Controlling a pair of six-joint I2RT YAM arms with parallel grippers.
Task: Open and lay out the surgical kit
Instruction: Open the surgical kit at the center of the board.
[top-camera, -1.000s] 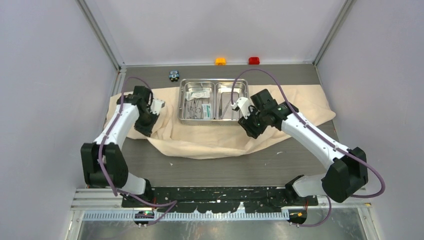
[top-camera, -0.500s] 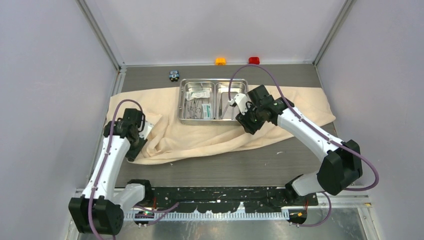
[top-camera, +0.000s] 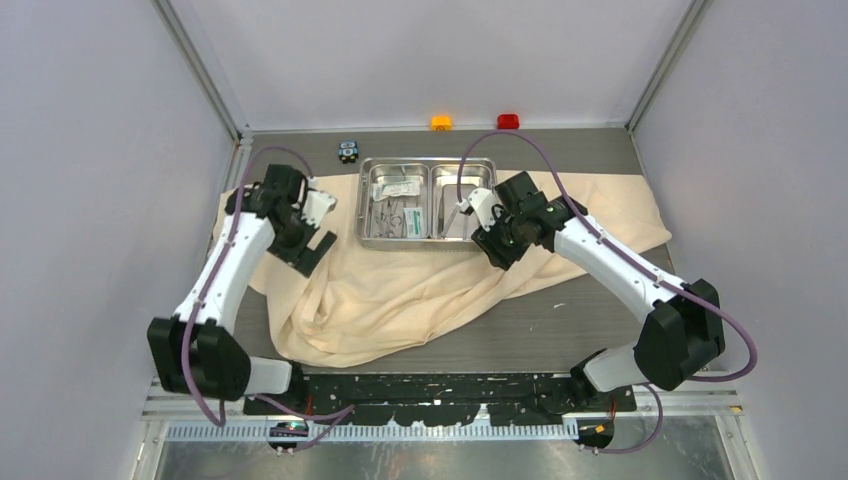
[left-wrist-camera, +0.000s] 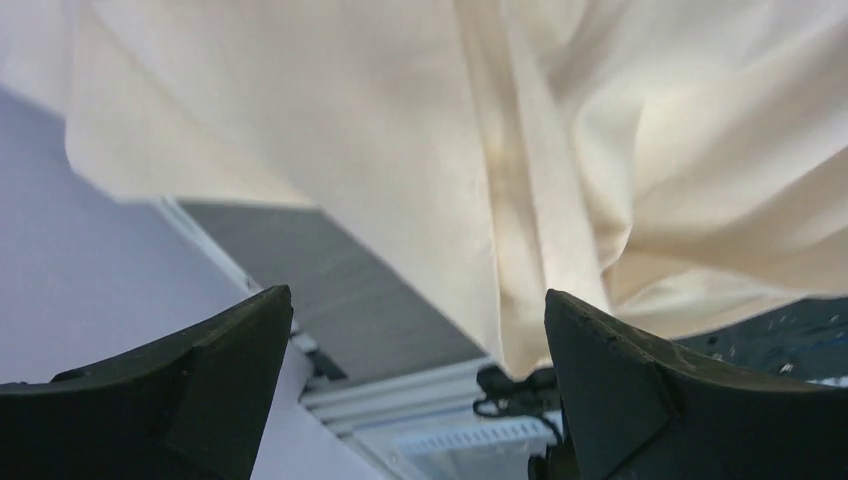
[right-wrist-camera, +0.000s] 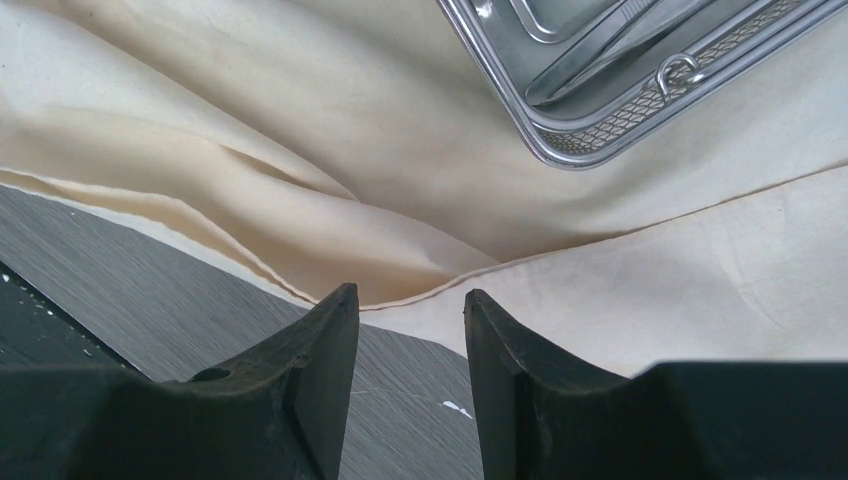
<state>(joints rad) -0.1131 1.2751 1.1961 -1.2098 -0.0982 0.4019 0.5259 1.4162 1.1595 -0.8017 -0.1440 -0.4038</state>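
cloth wrap (top-camera: 400, 290) rumpled from above, tray (right-wrist-camera: 600, 140) mesh at right wrist

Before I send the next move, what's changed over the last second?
The left arm pulled the cloth toward the near edge, opened its jaws to let go, and swung back up beside the tray. The right arm barely shifted, jaws still part open over the cloth's edge. The tray stayed put.

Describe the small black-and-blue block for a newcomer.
Start at the shiny steel two-compartment tray on the beige cloth wrap. Just past its far-left corner, on the grey table, sits the small black block: dark, unlike the orange button and red button.
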